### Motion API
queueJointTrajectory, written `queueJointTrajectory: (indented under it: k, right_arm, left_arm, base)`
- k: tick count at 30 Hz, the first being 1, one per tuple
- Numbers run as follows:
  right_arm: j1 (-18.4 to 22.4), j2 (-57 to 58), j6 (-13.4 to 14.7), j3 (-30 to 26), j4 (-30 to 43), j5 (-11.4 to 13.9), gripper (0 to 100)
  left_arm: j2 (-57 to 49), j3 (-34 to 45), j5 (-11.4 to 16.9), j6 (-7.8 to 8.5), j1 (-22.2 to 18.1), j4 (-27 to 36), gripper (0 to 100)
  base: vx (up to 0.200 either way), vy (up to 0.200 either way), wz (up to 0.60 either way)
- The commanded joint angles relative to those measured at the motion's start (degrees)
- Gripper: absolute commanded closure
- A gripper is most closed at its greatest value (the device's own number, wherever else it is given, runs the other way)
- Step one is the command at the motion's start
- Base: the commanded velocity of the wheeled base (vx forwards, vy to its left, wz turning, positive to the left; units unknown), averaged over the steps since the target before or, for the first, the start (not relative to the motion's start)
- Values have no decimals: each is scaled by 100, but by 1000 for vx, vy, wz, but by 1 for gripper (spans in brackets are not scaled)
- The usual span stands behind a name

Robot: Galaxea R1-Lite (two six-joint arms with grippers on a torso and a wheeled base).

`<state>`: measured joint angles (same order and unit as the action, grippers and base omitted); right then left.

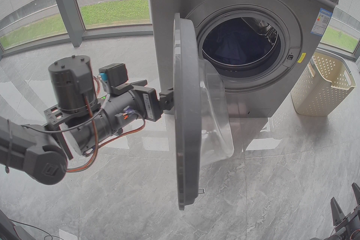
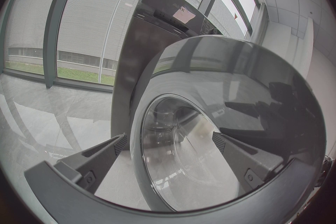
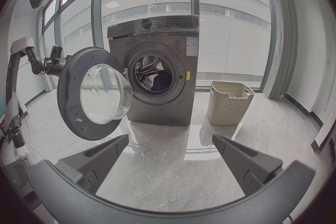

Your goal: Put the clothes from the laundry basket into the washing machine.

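Head view: dark clothes [image 1: 234, 45] lie inside the washer [image 1: 258, 98], its door [image 1: 185, 120] wide open. The basket [image 1: 322, 83] stands on the floor [image 1: 262, 184] just beside the washer's right side. The left gripper [image 1: 168, 98] sits at the door's outer face, fingers [image 2: 119, 142] spread; the right gripper [image 3: 169, 139] hangs well back, fingers apart, empty. A careless push could, I'd say, slam the door or slip off its rim. Whether the left fingers touch the door, or anything's left in the basket, I can't tell.

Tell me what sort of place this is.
Likely a laundry corner in a glass-walled building, perhaps a test room: a front-loading washer with its door open, a basket beside it, and tall windows behind.
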<state>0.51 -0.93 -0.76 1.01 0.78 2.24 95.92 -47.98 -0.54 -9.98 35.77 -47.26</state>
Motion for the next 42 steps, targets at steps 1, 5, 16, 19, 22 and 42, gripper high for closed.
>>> queueJointTrajectory:
  k: [1,5,16,19,22,42]
  right_arm:
    - [10,14,-4,-57,1,4,0]
    - [10,14,-4,-57,1,4,0]
    - [10,14,-4,-57,1,4,0]
    - [10,14,-4,-57,1,4,0]
    - [10,14,-4,-57,1,4,0]
    - [10,14,-21,-66,1,13,0]
  left_arm:
    - [648,-414,-166,14,185,-160,0]
    - [999,-756,-201,14,185,-363,0]
    - [1535,-1583,-201,14,229,-538,0]
    - [1579,-1609,-201,14,229,-538,0]
    - [1588,-1618,-201,14,238,-538,0]
    - [1887,-2444,-184,-4,457,-442,0]
  base:
    - [0,0,0]
    - [0,0,0]
    - [0,0,0]
    - [0,0,0]
    - [0,0,0]
    - [0,0,0]
